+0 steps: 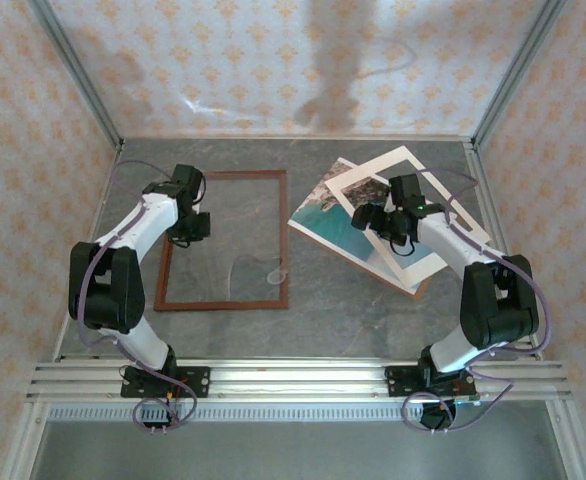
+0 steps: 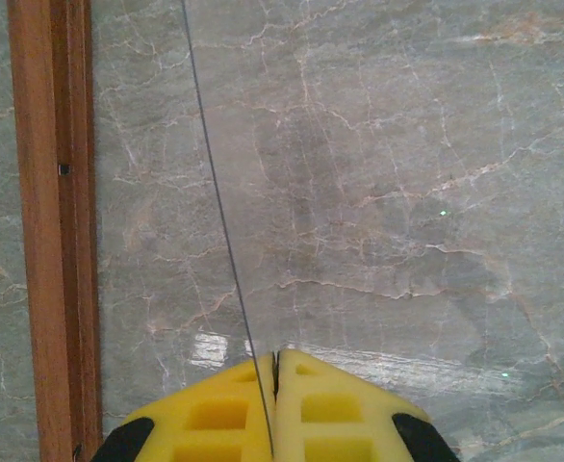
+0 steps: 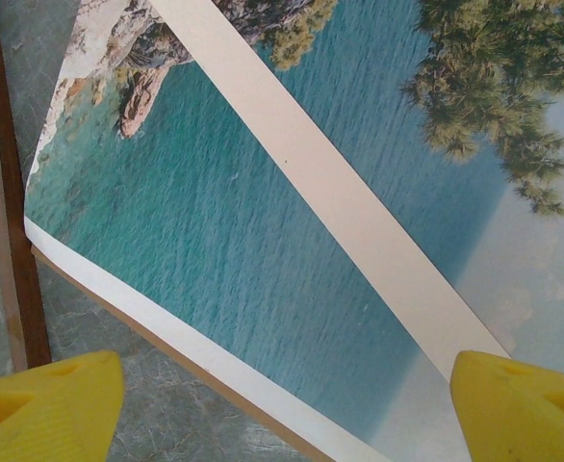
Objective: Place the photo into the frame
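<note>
left claw (image 2: 275,358) pinched closed | right claw (image 3: 282,371) spread wide | both angled downward

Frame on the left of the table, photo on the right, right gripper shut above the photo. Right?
No. The right gripper is open: the right wrist view shows its yellow fingers wide apart above the photo. The frame on the left and the photo on the right are as you say.
</note>
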Motion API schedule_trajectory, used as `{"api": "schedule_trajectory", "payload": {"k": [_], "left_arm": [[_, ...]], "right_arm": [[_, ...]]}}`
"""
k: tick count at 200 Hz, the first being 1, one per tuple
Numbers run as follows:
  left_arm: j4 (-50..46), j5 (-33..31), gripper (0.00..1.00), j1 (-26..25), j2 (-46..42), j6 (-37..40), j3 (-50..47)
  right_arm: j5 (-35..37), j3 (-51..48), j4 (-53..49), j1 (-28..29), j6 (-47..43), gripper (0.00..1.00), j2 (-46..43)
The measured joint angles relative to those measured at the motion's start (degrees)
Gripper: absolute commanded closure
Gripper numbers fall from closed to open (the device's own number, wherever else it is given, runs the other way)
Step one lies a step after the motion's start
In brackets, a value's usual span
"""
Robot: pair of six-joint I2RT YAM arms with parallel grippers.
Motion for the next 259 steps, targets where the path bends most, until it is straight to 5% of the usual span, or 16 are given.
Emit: {"api": "schedule_trajectory", "payload": {"k": [259], "left_arm": [[-2.58,1.07,1.0,2.78,0.22,1.49,1.6]], "right_arm": [[-0.02,0.0,0.0,0.0,-0.17,0.12,0.85]]}}
